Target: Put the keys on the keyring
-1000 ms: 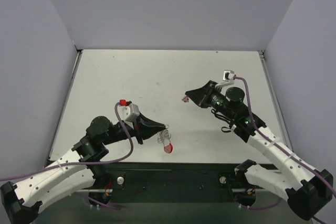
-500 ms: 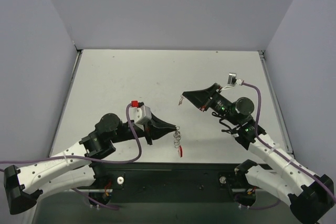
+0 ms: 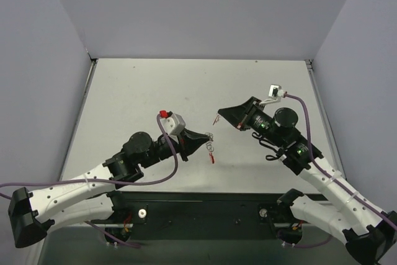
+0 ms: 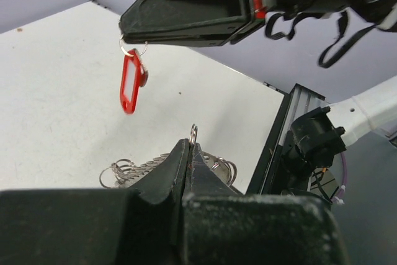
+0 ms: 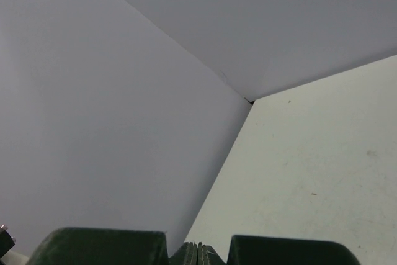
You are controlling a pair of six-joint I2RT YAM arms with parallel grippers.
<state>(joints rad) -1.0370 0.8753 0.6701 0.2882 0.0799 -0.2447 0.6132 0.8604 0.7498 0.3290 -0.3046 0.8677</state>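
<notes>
Keys (image 4: 130, 84), one tiny red rectangular plastic tag, dangle mid-air from right gripper (image 4: 124, 30), fingers pinching its ring. Left gripper (image 4: 189, 146) pinches the red-clip silver-wire keyring (image 3: 211, 151) just below, above white table (image 3: 142, 91).

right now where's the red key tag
Left wrist view, upper left: the red key tag hangs from the right gripper, clear of the left gripper's wire rings.

mid-table: left fingers (image 3: 198, 139) and right fingers (image 3: 232, 113) near each other, narrow gap | sides: walls (image 3: 43, 91) | passage: far table (image 3: 186, 82) open

Both arms raised, left pincer (image 3: 209, 136) clamped, right pincer (image 3: 219, 114) clamped, tips near
</notes>
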